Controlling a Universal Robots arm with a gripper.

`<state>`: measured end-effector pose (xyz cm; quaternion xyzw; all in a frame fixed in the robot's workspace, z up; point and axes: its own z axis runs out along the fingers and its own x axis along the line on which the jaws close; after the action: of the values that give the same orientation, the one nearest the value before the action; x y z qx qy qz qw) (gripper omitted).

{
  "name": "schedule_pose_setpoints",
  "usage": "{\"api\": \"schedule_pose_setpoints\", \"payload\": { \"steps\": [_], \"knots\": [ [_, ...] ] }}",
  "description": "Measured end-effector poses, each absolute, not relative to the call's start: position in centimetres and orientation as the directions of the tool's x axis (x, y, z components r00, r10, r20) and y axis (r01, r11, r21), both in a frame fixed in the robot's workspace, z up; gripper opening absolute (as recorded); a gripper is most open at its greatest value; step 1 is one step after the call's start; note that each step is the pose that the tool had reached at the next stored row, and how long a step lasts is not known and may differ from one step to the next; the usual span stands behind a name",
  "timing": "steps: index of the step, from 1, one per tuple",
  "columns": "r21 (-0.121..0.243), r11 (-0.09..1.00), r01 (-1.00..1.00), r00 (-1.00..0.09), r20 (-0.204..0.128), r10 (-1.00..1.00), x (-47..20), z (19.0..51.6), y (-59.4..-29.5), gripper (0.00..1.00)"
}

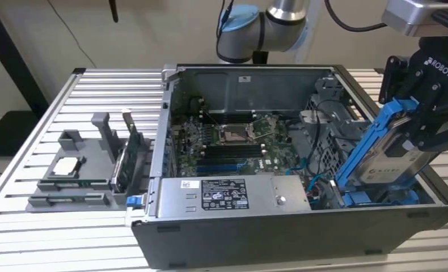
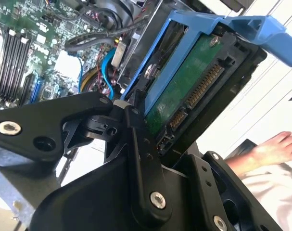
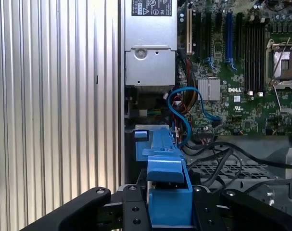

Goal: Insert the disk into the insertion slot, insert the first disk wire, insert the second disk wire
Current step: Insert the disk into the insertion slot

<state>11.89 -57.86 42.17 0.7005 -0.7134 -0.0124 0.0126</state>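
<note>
Exterior view, count: we see one disk (image 1: 387, 161), one gripper (image 1: 422, 131) and one open computer case (image 1: 284, 241).
Exterior view, disk: silver-grey with a white label, in a blue carrier frame. It is tilted, with its lower end at the insertion slot (image 1: 379, 198) on the exterior view's right; we cannot tell whether they touch.
Exterior view, gripper: clamped on the disk's upper part.
Second wrist view, disk (image 2: 184, 91): the green circuit underside faces us and black fingers (image 2: 138, 144) press its sides. One person's hand (image 2: 275, 149) lies beyond.
First wrist view, disk (image 3: 169, 192): edge-on, near one power supply box (image 3: 148, 53) and one blue cable (image 3: 184, 108).

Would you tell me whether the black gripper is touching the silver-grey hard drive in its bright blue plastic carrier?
Touching. In the first wrist view, the gripper clamps the blue-framed hard drive from both sides.
</note>
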Motion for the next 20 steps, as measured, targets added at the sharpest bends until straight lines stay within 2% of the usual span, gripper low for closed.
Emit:
{"api": "schedule_pose_setpoints", "payload": {
  "steps": [20],
  "knots": [
    [0.036, 0.017, -0.999, -0.018, -0.013, -1.0, 12.4, 40.9, -57.6, 0.33]
  ]
}}
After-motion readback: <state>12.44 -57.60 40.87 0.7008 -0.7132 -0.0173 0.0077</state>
